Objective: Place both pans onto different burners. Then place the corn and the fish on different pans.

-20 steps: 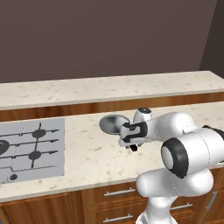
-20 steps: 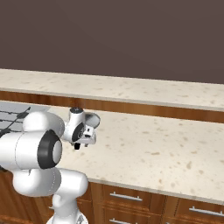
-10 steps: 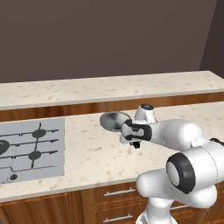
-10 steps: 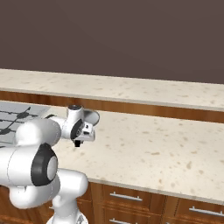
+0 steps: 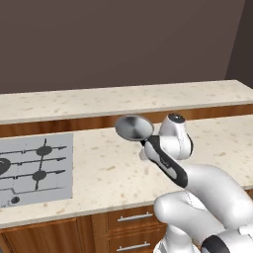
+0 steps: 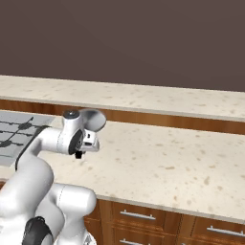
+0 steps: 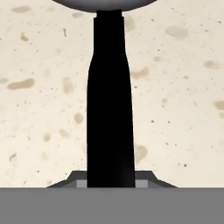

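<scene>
A silver-grey pan (image 5: 134,127) with a dark handle (image 7: 109,109) hangs slightly above the speckled counter, right of the hob. My gripper (image 5: 147,148) is shut on that handle a little behind the bowl. In the right base view the pan (image 6: 97,119) peeks out behind the hand, and the gripper (image 6: 79,154) points down at the counter. The hand view looks along the handle to the pan's rim (image 7: 105,3) at the top. The burners (image 5: 44,150) sit under wire grates on the grey hob (image 5: 54,190) at the left. The corn and the fish are out of view.
The beige counter (image 5: 108,173) runs wide to both sides, with a raised back ledge (image 5: 123,101) behind it against a dark wall. Wooden drawers (image 5: 133,217) lie below the front edge. The hob's corner (image 6: 14,131) shows at the left of the right base view.
The gripper has shut on the pan's handle. The pan has since come up a little from the counter, and the elbow has moved further back.
</scene>
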Available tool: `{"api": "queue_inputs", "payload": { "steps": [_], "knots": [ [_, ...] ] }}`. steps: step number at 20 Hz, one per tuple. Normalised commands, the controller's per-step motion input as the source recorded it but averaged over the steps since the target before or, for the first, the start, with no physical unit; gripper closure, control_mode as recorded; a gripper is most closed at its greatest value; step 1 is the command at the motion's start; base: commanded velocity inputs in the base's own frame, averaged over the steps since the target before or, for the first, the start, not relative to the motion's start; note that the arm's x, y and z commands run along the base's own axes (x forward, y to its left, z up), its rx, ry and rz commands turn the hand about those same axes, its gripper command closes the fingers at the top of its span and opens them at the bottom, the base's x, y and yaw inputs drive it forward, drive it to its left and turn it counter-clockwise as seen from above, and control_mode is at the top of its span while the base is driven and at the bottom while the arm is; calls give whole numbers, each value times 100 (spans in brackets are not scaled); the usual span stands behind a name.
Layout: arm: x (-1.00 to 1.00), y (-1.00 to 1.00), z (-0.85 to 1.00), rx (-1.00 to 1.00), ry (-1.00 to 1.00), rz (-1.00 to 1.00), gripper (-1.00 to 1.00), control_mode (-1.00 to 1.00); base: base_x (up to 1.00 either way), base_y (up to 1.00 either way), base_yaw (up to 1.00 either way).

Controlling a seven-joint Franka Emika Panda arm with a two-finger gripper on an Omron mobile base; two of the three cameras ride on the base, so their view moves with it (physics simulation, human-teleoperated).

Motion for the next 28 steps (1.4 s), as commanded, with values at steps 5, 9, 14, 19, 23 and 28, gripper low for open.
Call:
{"api": "queue_inputs", "payload": {
  "steps": [5,9,14,19,23,28],
  "knots": [
    [-54,0,35,0,-6,0,100,-100,0,0,0],
    [-46,3,27,0,-1,0,100,-100,0,0,0],
    [-31,7,23,0,0,0,100,-100,0,0,0],
    [-4,4,12,0,0,0,100,100,-5,9,0],
    [0,0,0,0,0,0,100,100,-27,35,0],
    [0,0,0,0,0,0,100,100,-34,72,0]
  ]
}}
